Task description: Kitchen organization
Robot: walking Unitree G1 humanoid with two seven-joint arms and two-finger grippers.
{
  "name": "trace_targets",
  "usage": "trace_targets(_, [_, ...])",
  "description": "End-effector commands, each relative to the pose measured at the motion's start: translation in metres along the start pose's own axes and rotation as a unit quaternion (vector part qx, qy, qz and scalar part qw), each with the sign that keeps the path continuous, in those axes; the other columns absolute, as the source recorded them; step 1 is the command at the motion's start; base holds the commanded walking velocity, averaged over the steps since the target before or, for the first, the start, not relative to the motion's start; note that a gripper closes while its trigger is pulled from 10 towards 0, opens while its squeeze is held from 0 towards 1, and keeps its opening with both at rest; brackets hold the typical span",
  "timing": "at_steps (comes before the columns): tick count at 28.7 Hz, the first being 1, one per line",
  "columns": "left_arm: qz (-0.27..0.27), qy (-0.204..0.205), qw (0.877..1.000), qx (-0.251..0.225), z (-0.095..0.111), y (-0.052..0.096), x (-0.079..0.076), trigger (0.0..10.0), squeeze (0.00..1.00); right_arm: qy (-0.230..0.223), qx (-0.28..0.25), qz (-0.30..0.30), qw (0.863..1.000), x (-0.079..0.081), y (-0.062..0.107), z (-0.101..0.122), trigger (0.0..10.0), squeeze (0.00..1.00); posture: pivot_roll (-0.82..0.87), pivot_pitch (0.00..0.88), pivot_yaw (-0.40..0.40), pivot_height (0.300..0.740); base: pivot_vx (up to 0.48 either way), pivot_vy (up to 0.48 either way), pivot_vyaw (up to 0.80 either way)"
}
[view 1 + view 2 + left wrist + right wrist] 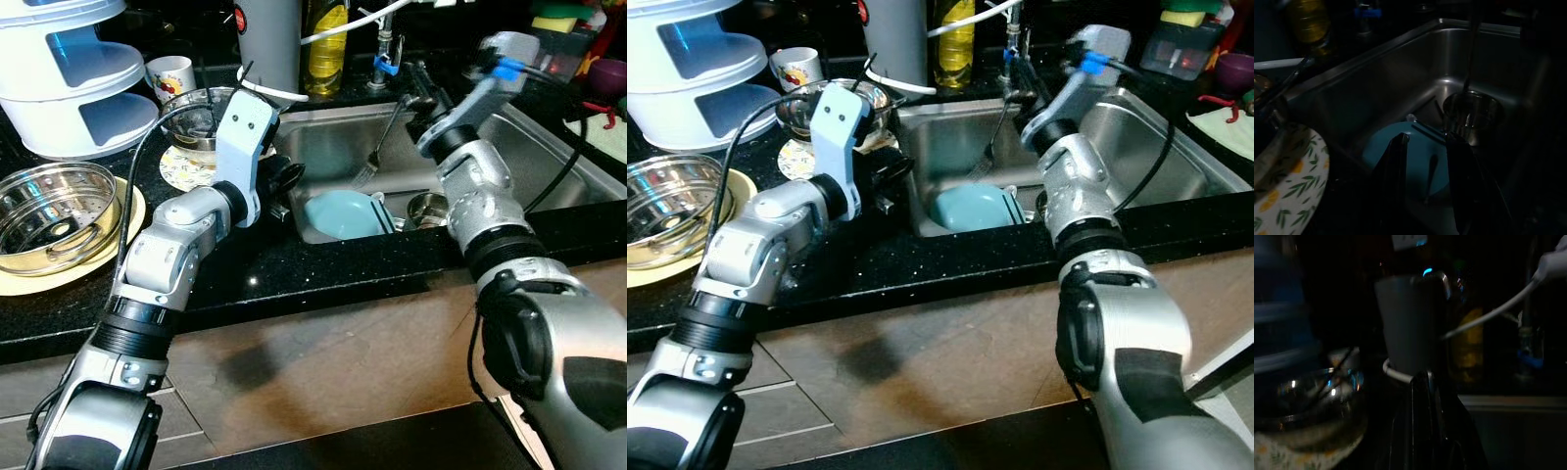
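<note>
While both arms reach over the sink (pixel 549 157):
Left end effector (pixel 1425 161): fingers parted, empty, above blue plate (pixel 338 213).
Right end effector (pixel 416 93): gripping fork (pixel 377 147); opening unclear.
Plate: in sink.

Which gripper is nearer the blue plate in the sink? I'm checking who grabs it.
Left. The left gripper hovers just above the blue plate; the right gripper, holding a fork, is farther back.

Fork (pixel 380 145) upright above blue plate (pixel 343 215) in sink (pixel 323 137)
</note>
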State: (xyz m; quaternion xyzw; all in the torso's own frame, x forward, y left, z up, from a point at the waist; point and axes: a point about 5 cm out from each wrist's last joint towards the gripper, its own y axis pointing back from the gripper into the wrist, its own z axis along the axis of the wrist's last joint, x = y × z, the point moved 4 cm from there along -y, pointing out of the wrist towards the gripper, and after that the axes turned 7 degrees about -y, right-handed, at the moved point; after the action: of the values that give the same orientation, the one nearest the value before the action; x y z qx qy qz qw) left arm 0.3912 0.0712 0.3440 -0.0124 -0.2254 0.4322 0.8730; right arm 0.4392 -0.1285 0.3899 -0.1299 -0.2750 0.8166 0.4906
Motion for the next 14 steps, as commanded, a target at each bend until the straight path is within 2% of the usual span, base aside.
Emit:
trace_targets(1, [-0.012, -0.004, 1.000, -0.006, 0.001, -0.001, -0.005, 10.0, 0.00, 0.011, 0.004, 0.006, 1.000, 0.002, 0.004, -0.008, 10.0, 0.00, 0.09, 0.283, 0.018, 0.740, 0.000, 0.000, 0.00])
trace_targets(4, [-0.025, 0.006, 1.000, -0.014, 0.004, -0.005, -0.015, 10.0, 0.00, 0.018, 0.022, -0.011, 1.000, 0.004, 0.021, -0.042, 10.0, 0.00, 0.10, 0.289, 0.015, 0.740, 0.000, 0.000, 0.00])
trace_targets(10, [-0.046, 0.007, 0.999, 0.000, -0.002, -0.004, -0.023, 10.0, 0.00, 0.008, 0.076, -0.001, 0.997, 0.017, 0.033, -0.079, 10.0, 0.00, 0.11, 0.292, 0.006, 0.740, 0.000, 0.000, 0.00])
trace_targets(14, [-0.055, 0.002, 0.998, 0.013, -0.006, -0.001, -0.026, 10.0, 0.00, -0.002, 0.094, 0.003, 0.996, 0.022, 0.037, -0.091, 10.0, 0.00, 0.12, 0.291, 0.004, 0.740, 0.000, 0.000, 0.00])
